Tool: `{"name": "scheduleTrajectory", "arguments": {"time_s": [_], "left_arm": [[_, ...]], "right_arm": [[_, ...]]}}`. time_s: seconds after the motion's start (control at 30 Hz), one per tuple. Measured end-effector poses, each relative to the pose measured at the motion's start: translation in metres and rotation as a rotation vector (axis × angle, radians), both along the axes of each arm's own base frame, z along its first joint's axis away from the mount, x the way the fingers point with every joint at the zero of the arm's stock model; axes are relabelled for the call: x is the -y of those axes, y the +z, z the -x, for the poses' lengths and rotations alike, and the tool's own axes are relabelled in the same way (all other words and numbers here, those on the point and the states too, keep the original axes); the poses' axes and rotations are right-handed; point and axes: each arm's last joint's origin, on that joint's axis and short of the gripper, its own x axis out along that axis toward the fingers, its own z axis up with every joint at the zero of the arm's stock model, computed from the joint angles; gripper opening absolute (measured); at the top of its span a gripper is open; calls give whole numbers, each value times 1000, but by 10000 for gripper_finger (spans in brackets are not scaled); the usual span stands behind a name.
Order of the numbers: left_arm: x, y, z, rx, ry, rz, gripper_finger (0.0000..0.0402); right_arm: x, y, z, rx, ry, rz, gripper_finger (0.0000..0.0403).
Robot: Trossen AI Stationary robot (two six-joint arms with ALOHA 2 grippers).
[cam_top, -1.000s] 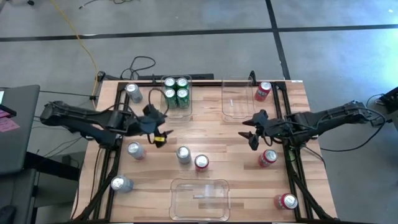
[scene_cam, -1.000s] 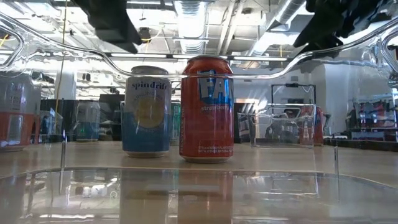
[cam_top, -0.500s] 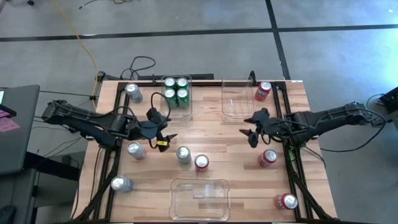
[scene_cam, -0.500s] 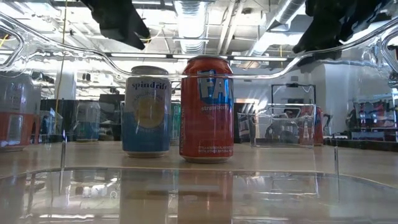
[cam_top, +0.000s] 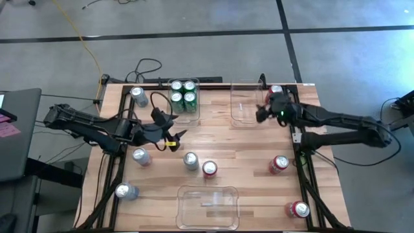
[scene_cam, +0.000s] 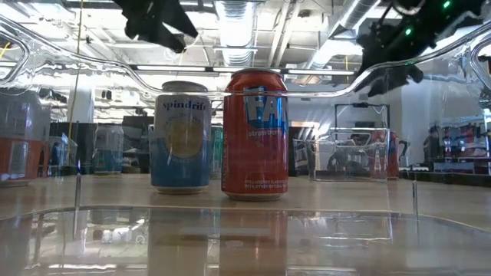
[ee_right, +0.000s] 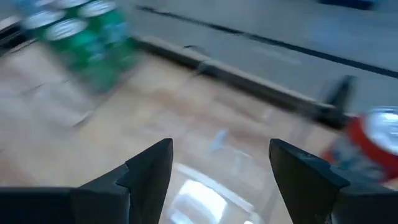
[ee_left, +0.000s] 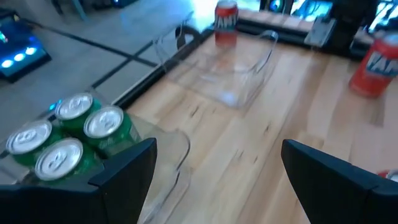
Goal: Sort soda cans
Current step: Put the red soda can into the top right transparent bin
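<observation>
Left claw [cam_top: 173,137]: released, holding nothing; above bare bench [cam_top: 220,139] just in front of the bin [cam_top: 184,97] holding four green cans [cam_top: 183,92]
Right claw [cam_top: 261,111]: spread, empty; over the clear bin [cam_top: 246,103] at the back, beside a red can [cam_top: 274,94]
Other cans: red can [cam_top: 209,169] and silver can [cam_top: 190,160] mid-bench; more scattered toward both edges

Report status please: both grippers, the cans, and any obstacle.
Left gripper open, empty, near the green cans. Right gripper open, empty, over the far right bin, beside a red can. No obstacle seen.
</observation>
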Motion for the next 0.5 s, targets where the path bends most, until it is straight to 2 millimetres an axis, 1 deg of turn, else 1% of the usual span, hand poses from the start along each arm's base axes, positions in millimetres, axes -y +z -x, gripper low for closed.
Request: {"name": "scheduleTrajectory", "arguments": {"time_s": [0.07, 0.23, 0.37, 0.5], "left_arm": [[0, 3, -1, 21, -6, -11, 338], [0, 5, -3, 30, -13, -30, 338], [-1, 4, -2, 28, -6, -35, 338], [-1, 4, -2, 14, -8, -42, 338]], "right_arm": [[15, -1, 5, -4, -84, -11, 285], [52, 0, 17, -38, -235, -115, 285], [79, 1, 21, -112, -285, -195, 285], [102, 12, 20, -179, -323, -209, 285]]}}
